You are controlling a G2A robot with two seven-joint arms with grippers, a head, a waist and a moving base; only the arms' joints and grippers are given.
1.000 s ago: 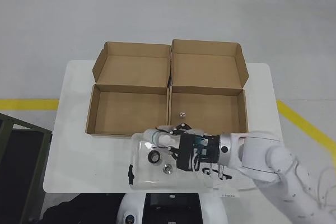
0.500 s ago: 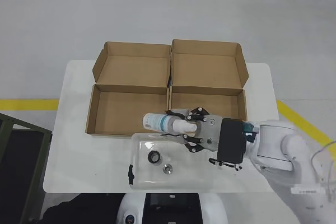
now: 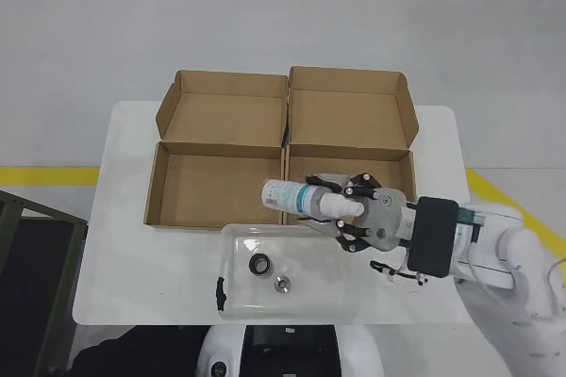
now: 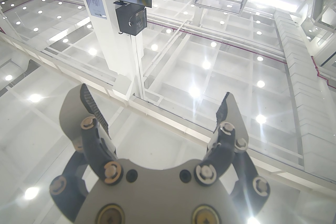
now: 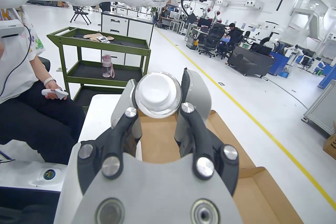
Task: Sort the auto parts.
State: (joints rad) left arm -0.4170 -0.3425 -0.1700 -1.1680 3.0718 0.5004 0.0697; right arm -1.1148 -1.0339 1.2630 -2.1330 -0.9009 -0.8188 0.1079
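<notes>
A white plastic bottle with a teal label (image 3: 302, 197) is held sideways, clamped at its cap end by the right gripper (image 3: 347, 209), at frame centre over the near left corner of the right open brown cardboard box (image 3: 349, 165). The left open brown cardboard box (image 3: 217, 193) is set against it on the white table (image 3: 170, 273). Lower centre, a black ring (image 3: 259, 266) and a small silver round part (image 3: 282, 285) are seen in a clear plastic tray (image 3: 264, 227). The left gripper (image 4: 155, 104) is spread wide, pointed at a lit white ceiling. A yellow floor line (image 3: 38, 175) is seen at left.
</notes>
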